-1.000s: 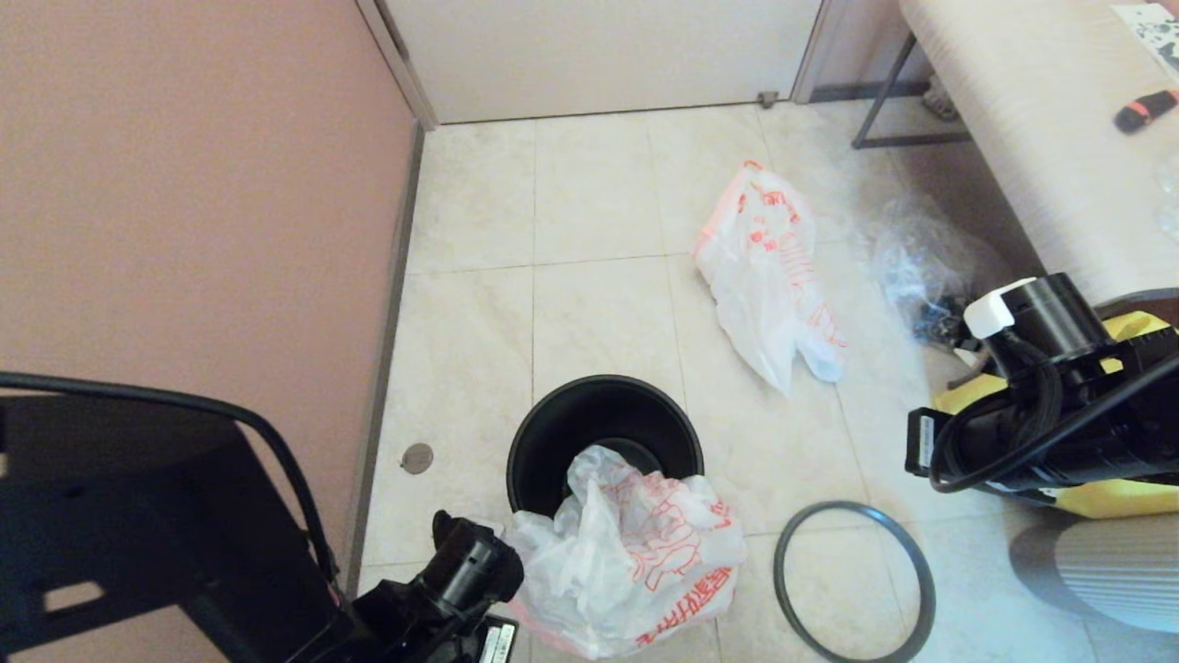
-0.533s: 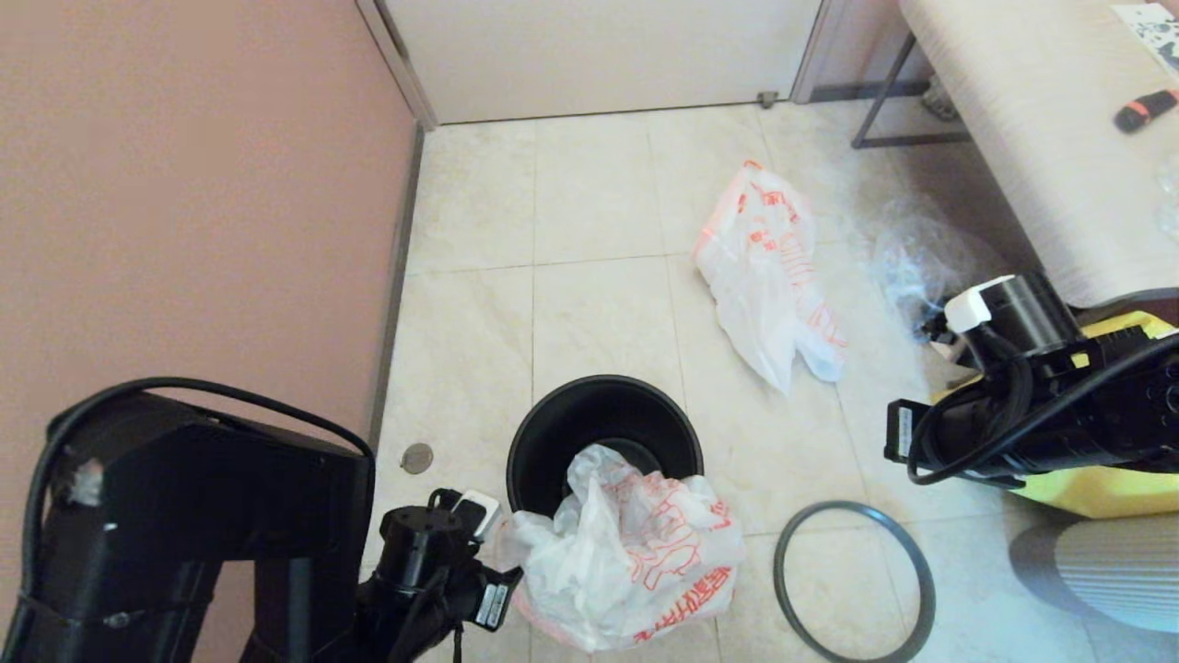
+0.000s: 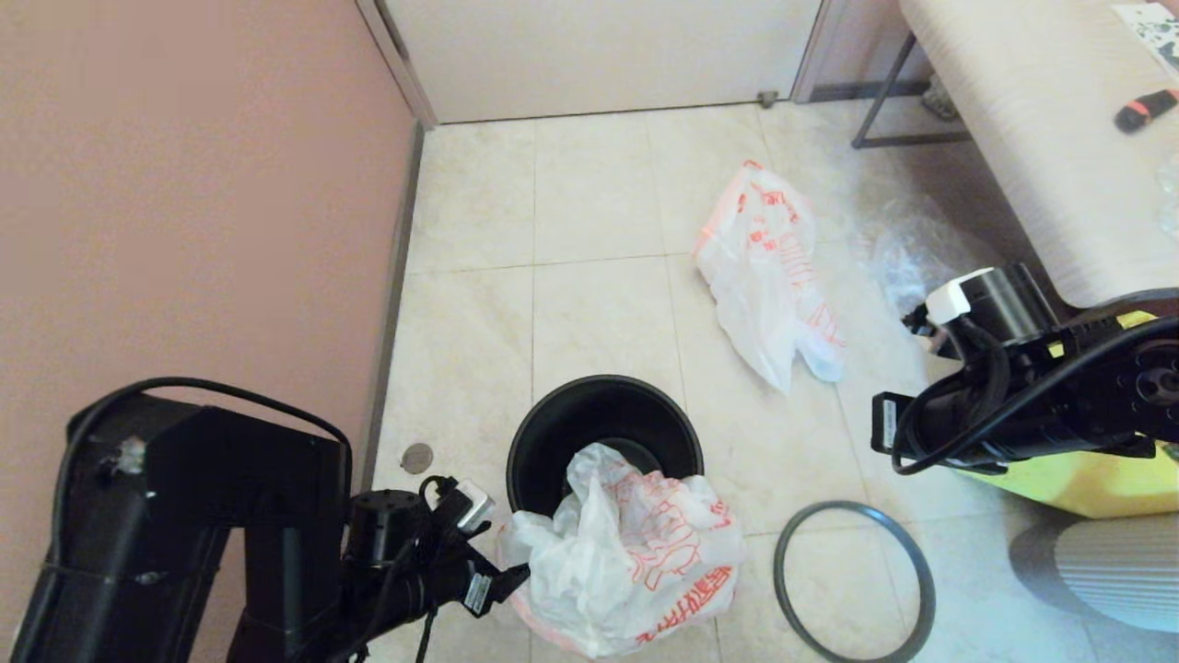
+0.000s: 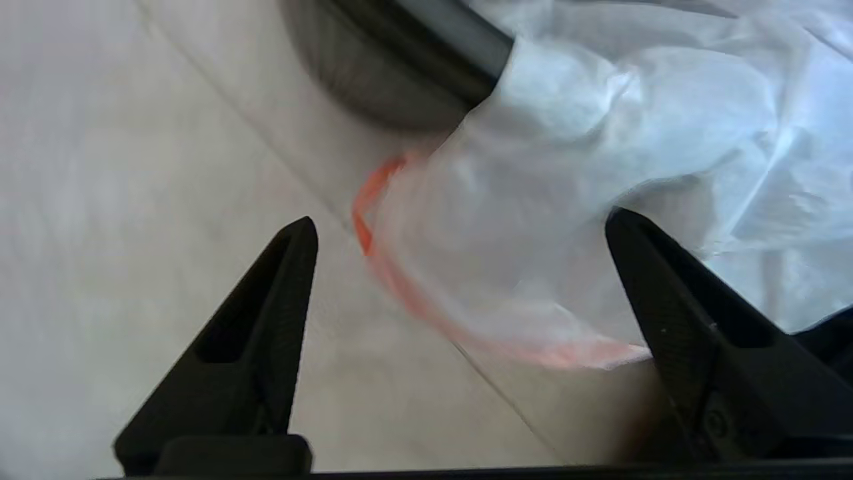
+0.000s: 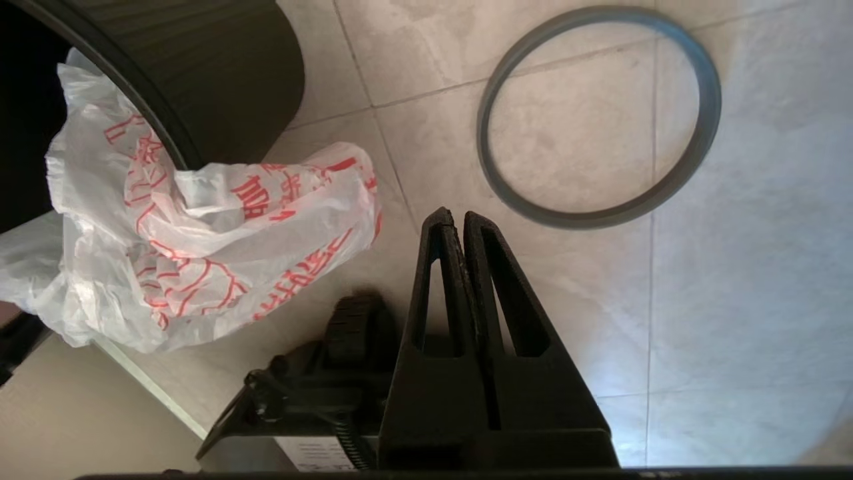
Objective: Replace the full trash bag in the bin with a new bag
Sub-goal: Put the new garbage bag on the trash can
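1. We see the bag (image 3: 626,543), white with orange print, draped over the near rim of the bin (image 3: 603,433), lower centre of the head view.
2. Our left gripper (image 4: 460,227), fingers spread wide and empty, faces its orange-edged fold.
3. The hoop (image 3: 855,580) lies lower right.
4. Our right gripper (image 5: 460,223), fingers pressed together, empty, hangs above the floor tiles (image 3: 599,313).

Black bin (image 3: 603,433), plain and dark inside. Draped over its rim, a translucent white bag (image 3: 626,552) covered in orange-red print, with an orange-edged loop. A dark grey hoop (image 3: 855,582) on pale beige marbled tiles (image 3: 599,193). Farther back, another white bag (image 3: 769,276), orange characters, pink-orange handles. Salmon-pink wall (image 3: 184,184).
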Motion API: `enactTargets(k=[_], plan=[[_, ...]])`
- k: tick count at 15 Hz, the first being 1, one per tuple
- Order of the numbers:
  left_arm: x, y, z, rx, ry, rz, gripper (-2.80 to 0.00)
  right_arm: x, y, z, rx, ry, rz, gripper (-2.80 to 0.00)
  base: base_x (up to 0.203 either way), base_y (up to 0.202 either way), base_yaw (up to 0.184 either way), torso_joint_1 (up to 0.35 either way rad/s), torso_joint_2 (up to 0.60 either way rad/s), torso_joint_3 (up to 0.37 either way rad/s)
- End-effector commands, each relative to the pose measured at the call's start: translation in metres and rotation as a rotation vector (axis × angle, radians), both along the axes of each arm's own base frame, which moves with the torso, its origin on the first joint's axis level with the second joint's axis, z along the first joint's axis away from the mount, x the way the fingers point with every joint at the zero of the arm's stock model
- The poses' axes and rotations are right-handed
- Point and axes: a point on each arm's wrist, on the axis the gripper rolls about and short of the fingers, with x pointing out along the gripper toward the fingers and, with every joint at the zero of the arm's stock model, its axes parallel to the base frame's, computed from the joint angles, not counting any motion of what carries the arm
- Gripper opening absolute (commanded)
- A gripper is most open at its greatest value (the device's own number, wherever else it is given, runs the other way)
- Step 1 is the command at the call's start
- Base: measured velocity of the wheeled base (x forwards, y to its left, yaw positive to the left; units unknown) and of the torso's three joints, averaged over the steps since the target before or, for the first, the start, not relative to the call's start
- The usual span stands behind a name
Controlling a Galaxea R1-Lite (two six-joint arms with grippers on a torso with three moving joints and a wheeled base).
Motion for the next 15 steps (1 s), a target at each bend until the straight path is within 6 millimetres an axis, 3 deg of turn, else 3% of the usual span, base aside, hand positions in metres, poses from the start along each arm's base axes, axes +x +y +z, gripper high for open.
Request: enactTargets(k=[1,5,6,15], plan=[[0.01,0.006,-0.015,0.019,-0.017,-0.024,0.0,0.002,0.001,0.003,0.003,-0.008,0.0,-2.8,0.0,0.0,0.0,0.0,0.0,0.0],[0.017,0.004,-0.019,0.027,-0.063,-0.1,0.0,0.008,0.004,0.005,-0.006,-0.019,0.013,-2.8,0.0,0.0,0.0,0.0,0.0,0.0],[0.017,0.003,-0.02,0.018,-0.062,-0.117,-2.8,0.01,0.005,0.006,-0.004,-0.023,0.015,-2.8,0.0,0.0,0.0,0.0,0.0,0.0],[0.001,0.002,-0.017,-0.04,-0.014,-0.219,-2.8,0.008,0.016,0.017,0.001,-0.038,0.046,-2.8,0.0,0.0,0.0,0.0,0.0,0.0]])
